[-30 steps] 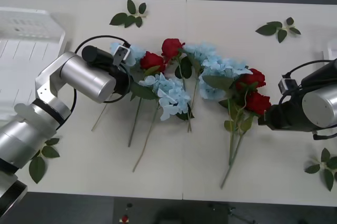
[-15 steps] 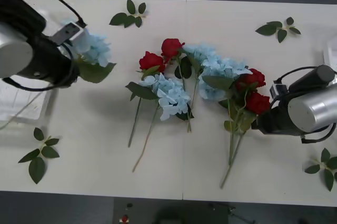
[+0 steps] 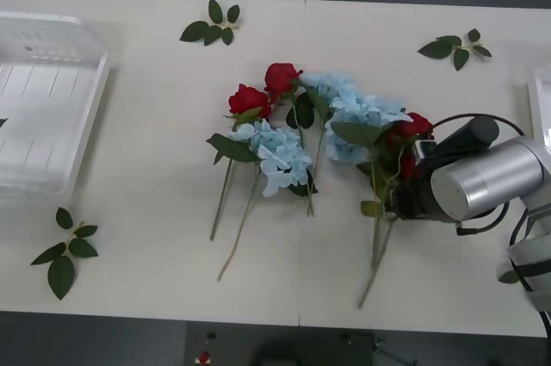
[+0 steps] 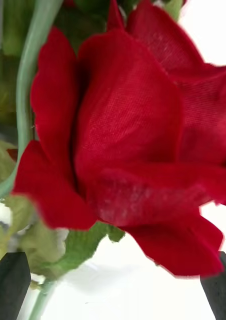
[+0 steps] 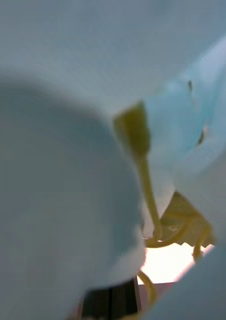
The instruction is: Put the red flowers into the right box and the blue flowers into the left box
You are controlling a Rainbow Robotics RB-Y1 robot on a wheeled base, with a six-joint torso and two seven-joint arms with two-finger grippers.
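Deep red fills your right wrist camera: a rose bloom sits between the right gripper, whose two black fingertips stand wide apart at the corners, not closed on anything. From above, that gripper is pressed into the red flowers at the far right end of the flower pile. Pale blue petals crowd the left wrist camera, and the left fingers are shut, holding a blue flower. Blue flowers lie mid-pile, two more roses just left of them; the left box sits well left of the pile.
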